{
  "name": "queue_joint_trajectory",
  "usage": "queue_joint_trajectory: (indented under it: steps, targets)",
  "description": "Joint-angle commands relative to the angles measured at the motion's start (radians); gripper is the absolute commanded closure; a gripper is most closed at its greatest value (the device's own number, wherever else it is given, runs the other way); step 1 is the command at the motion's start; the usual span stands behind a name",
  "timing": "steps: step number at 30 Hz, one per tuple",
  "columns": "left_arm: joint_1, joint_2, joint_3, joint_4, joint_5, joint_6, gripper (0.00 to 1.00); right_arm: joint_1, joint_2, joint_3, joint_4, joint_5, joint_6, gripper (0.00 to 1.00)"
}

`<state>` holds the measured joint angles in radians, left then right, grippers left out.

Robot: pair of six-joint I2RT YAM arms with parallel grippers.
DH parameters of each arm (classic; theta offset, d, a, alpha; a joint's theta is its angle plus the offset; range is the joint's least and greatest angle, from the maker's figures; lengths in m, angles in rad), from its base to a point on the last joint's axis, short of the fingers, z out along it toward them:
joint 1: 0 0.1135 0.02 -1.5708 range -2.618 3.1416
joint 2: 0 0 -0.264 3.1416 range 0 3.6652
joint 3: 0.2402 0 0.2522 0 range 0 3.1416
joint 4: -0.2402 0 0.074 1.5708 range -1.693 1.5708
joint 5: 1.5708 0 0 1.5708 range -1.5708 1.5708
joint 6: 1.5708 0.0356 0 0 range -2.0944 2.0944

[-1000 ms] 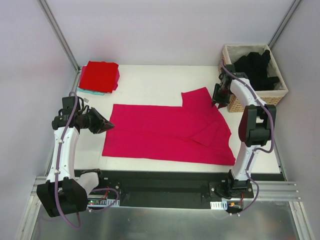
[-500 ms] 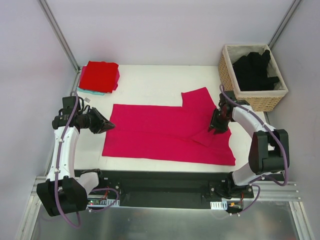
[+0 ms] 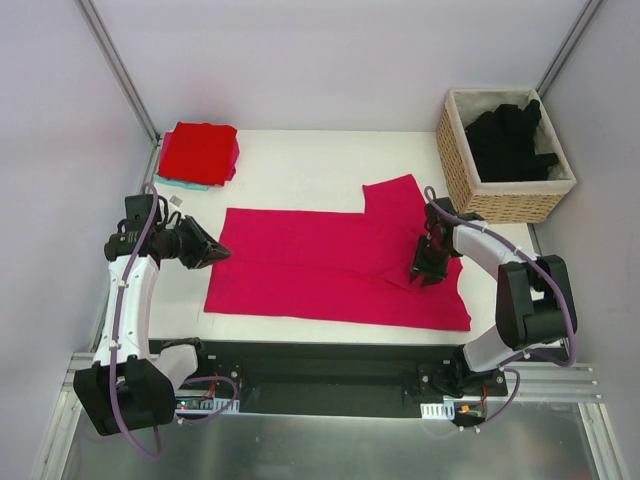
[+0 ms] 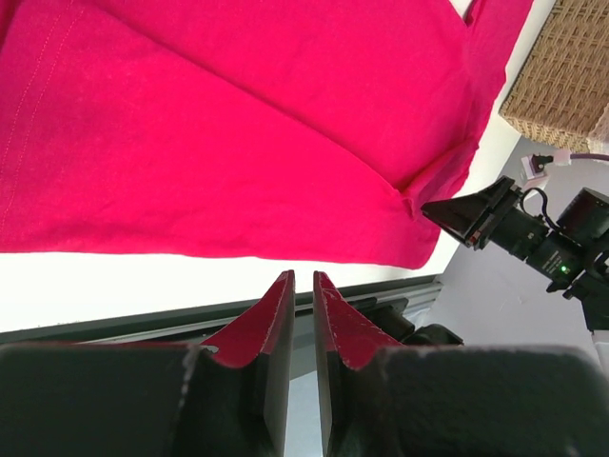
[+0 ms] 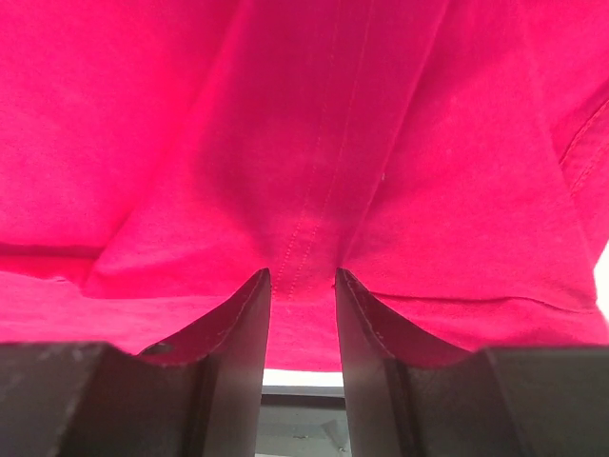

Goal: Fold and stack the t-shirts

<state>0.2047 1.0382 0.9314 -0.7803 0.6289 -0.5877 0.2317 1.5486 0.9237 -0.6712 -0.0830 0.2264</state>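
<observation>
**A:** Right gripper [image 3: 421,274] is coming away from the basket [image 3: 455,175], now pressing half-open on the shirt [image 3: 310,275], right of centre.

**B:** It's lying mid-frame, running left-right, sleeve poking up. Left gripper [image 3: 222,252] is hovering nearly closed, empty.

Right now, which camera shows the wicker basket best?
The top view: the whole wicker basket shows there, at the far right, with black cloth inside. The left wrist view catches only a corner of it. The right wrist view shows none, just the pink shirt.
</observation>
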Motion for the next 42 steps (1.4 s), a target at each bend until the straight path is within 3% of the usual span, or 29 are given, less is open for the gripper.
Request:
queue_joint_trajectory:
  steps: [1,13,18,23,27,42]
  targets:
    - [0.009,-0.026,-0.017,0.012,0.029,0.008,0.87,0.011,-0.035,-0.026,-0.002,0.02,0.033,0.64]
    - [0.007,0.002,0.0,0.01,0.031,0.014,0.87,0.021,-0.004,-0.051,0.027,0.011,0.059,0.66]
    - [0.007,0.008,0.009,0.01,0.028,0.008,0.87,0.034,0.028,0.009,0.027,0.008,0.054,0.76]
    - [0.007,0.016,0.017,0.01,0.025,0.009,0.87,0.041,0.051,0.046,0.016,0.008,0.047,0.94]
    - [0.009,0.019,0.015,0.012,0.017,0.009,0.87,0.043,0.067,0.079,0.01,0.009,0.037,0.99]
    - [0.007,-0.003,-0.013,0.027,-0.014,-0.027,0.87,0.043,0.271,0.414,-0.068,-0.001,-0.053,0.99]
